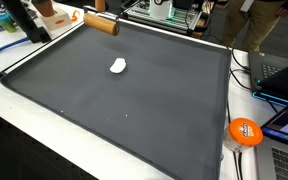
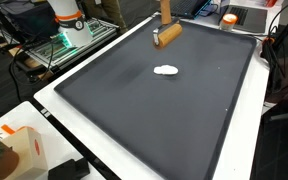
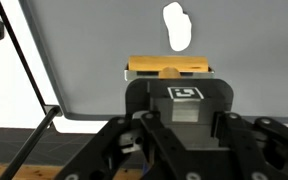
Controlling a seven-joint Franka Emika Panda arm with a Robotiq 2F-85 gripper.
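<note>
A wooden roller is held up in the air over a big dark mat [image 1: 134, 110] [image 2: 164, 120]. A brown upright stem [image 2: 167, 10] rises from it to the top of the picture. In the wrist view the roller [image 3: 169, 66] lies just beyond my gripper [image 3: 170, 78], whose black body hides the fingertips; the gripper is shut on the roller's handle. A small white lump [image 1: 118, 66] [image 2: 166, 70] [image 3: 176, 26] lies on the mat a short way past the roller, apart from it.
An orange round object [image 1: 245, 131] lies off the mat's corner beside laptops [image 1: 284, 85]. The robot's base [image 2: 69, 20] stands off the mat. A plant and a white-orange box [image 2: 14, 150] sit at a near corner. A black pole [image 3: 24, 55] crosses the wrist view.
</note>
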